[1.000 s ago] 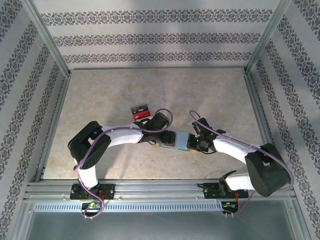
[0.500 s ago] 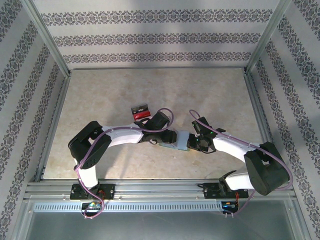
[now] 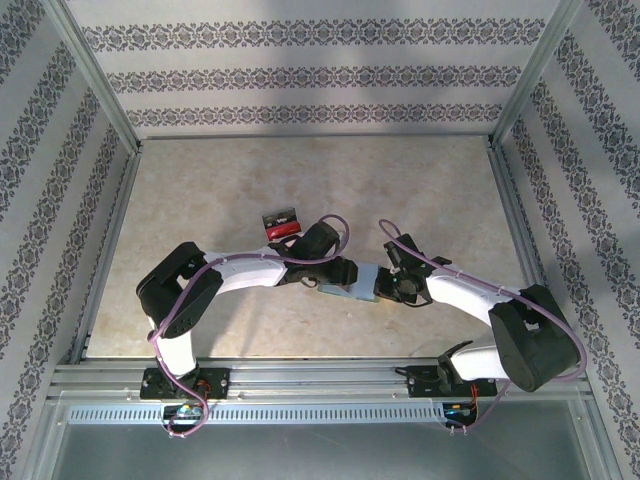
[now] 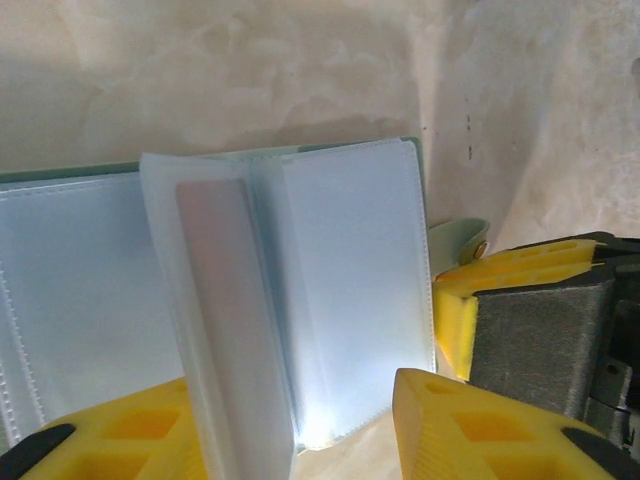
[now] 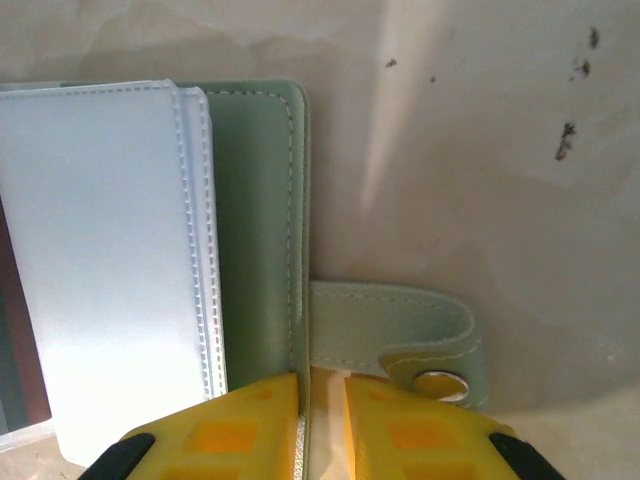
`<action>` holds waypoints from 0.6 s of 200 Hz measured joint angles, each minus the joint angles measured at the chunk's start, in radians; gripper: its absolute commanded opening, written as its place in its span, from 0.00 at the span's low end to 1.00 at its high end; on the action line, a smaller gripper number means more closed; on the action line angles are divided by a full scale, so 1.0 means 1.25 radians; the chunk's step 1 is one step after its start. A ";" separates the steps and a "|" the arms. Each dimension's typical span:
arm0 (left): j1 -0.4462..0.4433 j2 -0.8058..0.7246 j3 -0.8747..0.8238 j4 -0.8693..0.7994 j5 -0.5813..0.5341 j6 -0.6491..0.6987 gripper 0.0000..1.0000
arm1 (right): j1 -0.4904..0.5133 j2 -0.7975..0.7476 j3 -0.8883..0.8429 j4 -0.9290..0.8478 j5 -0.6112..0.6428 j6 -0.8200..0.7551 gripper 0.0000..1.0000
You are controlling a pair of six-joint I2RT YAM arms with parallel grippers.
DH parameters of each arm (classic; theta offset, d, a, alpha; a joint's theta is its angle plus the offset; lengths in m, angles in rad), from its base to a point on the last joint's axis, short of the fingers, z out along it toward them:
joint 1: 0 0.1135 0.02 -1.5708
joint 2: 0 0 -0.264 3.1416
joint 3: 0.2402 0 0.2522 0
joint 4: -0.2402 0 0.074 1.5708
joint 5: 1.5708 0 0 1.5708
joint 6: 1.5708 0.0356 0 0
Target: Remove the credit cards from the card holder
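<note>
The card holder (image 3: 352,290) lies open on the table between my two grippers, a pale teal wallet with clear sleeves (image 4: 350,280). One sleeve stands upright with a reddish credit card (image 4: 212,290) inside it. My left gripper (image 4: 300,420) (image 3: 338,272) is open, its yellow fingers (image 4: 480,430) on either side of the sleeves' near edge. My right gripper (image 5: 322,400) (image 3: 383,285) is slightly open at the green cover's edge (image 5: 258,230) beside the snap strap (image 5: 400,330). A dark reddish card edge (image 5: 12,330) shows at the far left of the right wrist view.
A small clear tray (image 3: 281,222) with red and black contents lies just beyond the left arm. Metal rails (image 3: 300,378) run along the table's near edge, and patterned walls close in the other sides. My right gripper's finger (image 4: 500,280) sits close beside the holder's strap.
My left gripper's jaws have narrowed around the sleeves, and it has edged right over the holder. The right gripper holds still.
</note>
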 measured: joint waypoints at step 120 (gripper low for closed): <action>-0.003 0.013 0.025 0.020 -0.008 -0.010 0.34 | 0.001 -0.197 0.000 -0.035 0.003 -0.019 0.15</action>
